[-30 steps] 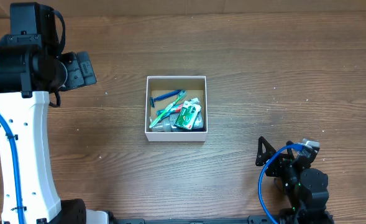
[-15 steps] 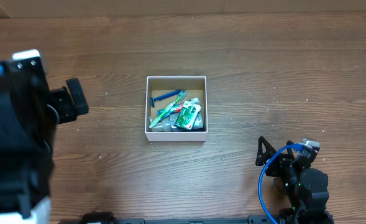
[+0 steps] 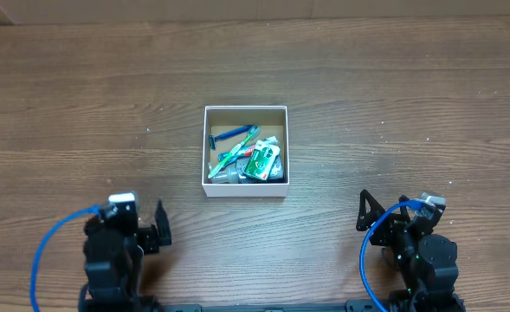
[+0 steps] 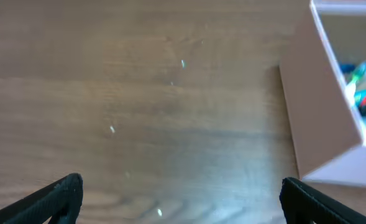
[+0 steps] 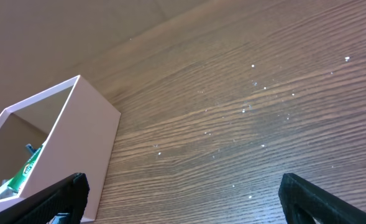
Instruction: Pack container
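Note:
The container [image 3: 245, 189], a small square box with white walls and a brown floor, sits mid-table. It holds a blue razor [image 3: 231, 134], a green toothbrush [image 3: 238, 149], a green-and-red tube [image 3: 261, 160] and other small items. My left gripper [image 3: 142, 232] is moving near the front left edge, open and empty. My right gripper [image 3: 383, 218] rests near the front right, open and empty. The box shows at the right edge of the left wrist view [image 4: 322, 118] and at the left of the right wrist view [image 5: 96, 134].
Bare wooden tabletop surrounds the box. Both arms are folded at the table's front edge, with blue cables looping at each base.
My left arm has swung down from the far left of the table to the front left edge. The right arm and the box have not moved.

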You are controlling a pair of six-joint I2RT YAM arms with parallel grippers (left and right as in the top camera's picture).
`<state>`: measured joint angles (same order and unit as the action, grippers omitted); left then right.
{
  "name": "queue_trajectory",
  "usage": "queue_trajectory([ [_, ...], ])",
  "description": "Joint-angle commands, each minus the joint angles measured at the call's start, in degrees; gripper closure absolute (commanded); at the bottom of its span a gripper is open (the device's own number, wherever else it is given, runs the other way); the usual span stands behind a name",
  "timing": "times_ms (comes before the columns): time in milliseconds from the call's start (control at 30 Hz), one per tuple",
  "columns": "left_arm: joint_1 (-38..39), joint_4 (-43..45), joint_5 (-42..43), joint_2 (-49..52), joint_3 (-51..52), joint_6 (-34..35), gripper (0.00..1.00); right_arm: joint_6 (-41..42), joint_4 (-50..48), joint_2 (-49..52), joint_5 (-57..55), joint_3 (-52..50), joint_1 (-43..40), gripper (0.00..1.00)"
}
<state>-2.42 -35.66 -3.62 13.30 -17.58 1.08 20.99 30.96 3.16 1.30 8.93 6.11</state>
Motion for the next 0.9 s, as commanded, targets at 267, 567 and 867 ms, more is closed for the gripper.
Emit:
queue_trajectory([
  [267, -0.2, 4.0, 3.7, -9.4, 9.1, -0.7, 0.0, 0.2, 0.0, -0.6, 0.3, -0.5, 0.3, 0.0],
  [567, -0.2, 4.0, 3.6, -9.3, 9.1, -0.7, 0.0, 0.2, 0.0, -0.6, 0.3, -0.5, 0.3, 0.0],
  [867, -0.2, 4.0, 3.7, -9.3, 9.1, -0.7, 0.0, 0.2, 0.0, -0.6, 0.3, -0.5, 0.3, 0.0],
])
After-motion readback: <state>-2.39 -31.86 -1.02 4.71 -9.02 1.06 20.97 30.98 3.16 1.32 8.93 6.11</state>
